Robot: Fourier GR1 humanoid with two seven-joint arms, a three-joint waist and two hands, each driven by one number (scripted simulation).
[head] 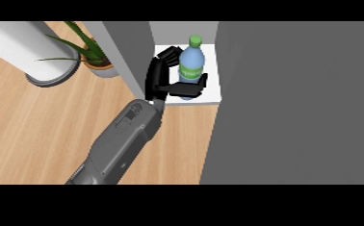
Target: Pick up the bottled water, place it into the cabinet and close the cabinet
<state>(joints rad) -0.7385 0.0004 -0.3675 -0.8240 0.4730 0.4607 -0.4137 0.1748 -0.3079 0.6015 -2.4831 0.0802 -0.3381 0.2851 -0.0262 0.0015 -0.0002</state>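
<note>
One robot hand (165,78) curls around the tilted bottled water (190,66), cap toward the back, inside the cabinet (135,56).

The bottled water (189,66) is held tilted over the shelf (213,93) in the cabinet (135,52), the hand (162,78) at its left. Left of the cabinet, a potted plant (89,49) sits on the counter (43,124), a paper-towel roll (32,47) further left.

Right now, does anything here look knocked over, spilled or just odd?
Nothing stands out. The bottled water is tilted over the cabinet shelf, the hand curled round it. The potted plant is upright.
</note>
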